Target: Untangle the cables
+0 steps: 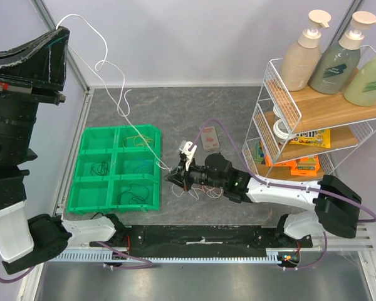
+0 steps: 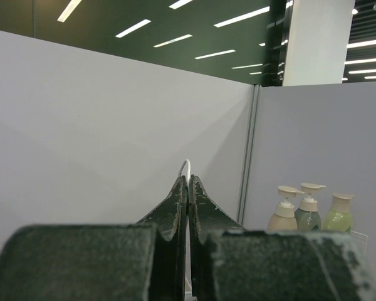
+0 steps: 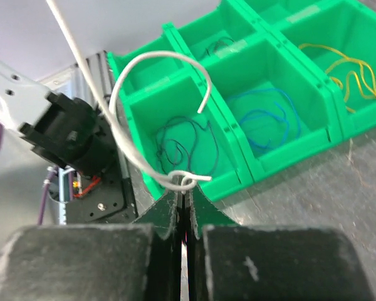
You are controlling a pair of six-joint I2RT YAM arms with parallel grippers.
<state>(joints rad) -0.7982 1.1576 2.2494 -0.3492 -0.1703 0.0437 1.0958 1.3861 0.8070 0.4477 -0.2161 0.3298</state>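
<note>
Tray [image 1: 114,175] of green plastic, six compartments, was taken as reference. It held sorted cables: a yellow cable [image 1: 138,139], a blue cable [image 1: 138,166] and dark cables [image 1: 100,168].

The left arm stood raised high above the tray's far-left corner, the left gripper [image 2: 187,179] clenched on the upper end of the white cable [image 1: 103,59]. The right arm lay low and outstretched toward the tray's right wall. The right gripper [image 3: 183,197] was pinched tight on the same cable just beside that wall, at a small loop [image 3: 187,182].

An unsorted cluster [image 1: 189,190] lay right of the tray, under the right wrist.

The white cable was judged string-light, springy and slick, so likely to slide through a loose pinch. The best hold is close beside the loop.
</note>
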